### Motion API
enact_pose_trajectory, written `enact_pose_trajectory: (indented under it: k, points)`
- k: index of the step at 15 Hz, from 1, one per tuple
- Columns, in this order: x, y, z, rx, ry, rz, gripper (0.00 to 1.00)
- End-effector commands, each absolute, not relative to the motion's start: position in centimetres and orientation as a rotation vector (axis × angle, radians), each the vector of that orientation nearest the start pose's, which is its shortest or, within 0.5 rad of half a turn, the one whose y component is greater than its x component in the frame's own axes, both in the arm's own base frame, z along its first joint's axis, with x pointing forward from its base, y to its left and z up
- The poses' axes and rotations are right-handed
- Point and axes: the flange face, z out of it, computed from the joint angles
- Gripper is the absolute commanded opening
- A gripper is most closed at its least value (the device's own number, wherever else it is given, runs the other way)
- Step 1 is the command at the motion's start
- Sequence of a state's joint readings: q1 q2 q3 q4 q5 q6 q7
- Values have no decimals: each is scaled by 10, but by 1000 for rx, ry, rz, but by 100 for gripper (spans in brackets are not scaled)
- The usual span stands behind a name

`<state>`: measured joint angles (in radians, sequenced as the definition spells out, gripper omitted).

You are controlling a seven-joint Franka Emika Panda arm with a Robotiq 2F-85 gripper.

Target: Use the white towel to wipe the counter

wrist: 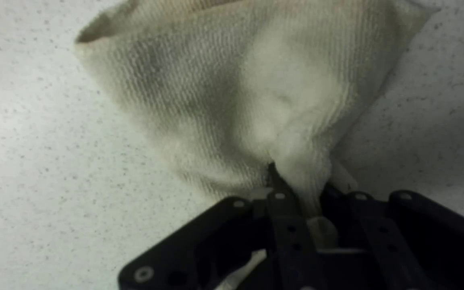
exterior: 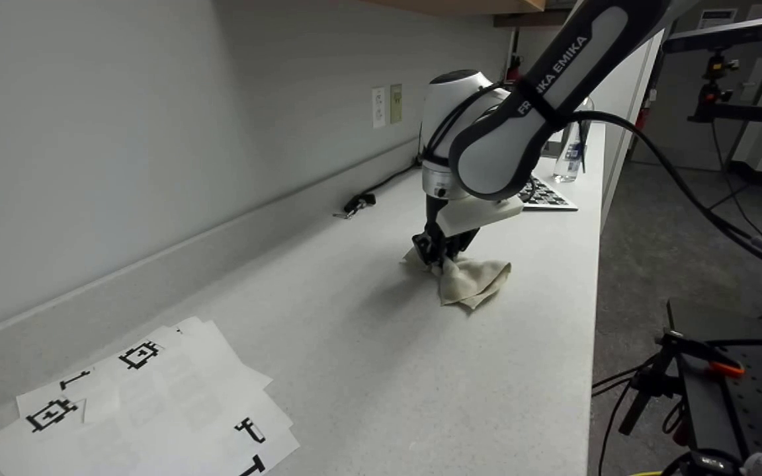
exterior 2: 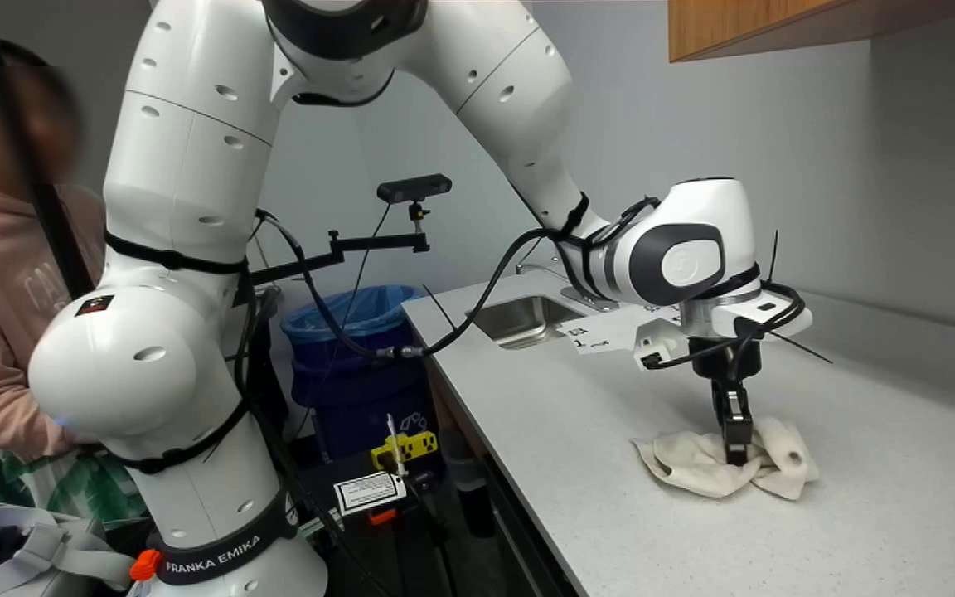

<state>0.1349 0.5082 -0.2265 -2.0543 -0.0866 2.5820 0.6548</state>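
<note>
Where one white towel (wrist: 199,100) lies bunched on one counter (exterior: 368,383), one pincer (wrist: 302,183) pinches its gathered fold.

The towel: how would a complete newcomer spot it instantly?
Follow the pale counter along the wall to where the white robot arm reaches down. The black tool at its end grips the off-white towel: rumpled, ribbed cloth, unlike the flat printed papers.

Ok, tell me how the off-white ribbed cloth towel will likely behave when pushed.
The towel looks floppy: it bunches where the black two-fingered gripper pinches it. Its loose folds on the pale speckled counter will probably drag and crumple. Its thin edges suggest little weight for its size.
</note>
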Motion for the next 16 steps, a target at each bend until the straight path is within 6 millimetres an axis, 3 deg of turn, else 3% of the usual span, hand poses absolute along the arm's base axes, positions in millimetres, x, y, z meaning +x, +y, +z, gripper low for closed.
enact_pose_trajectory:
  k: [1,5,10,16]
  points:
    - [600,-39,200,-3086,1018,-165,3]
    - [616,1,206,-3090,900,-197,3]
    - [634,65,212,-3087,702,-225,3]
    - [640,148,208,-3084,404,-215,3]
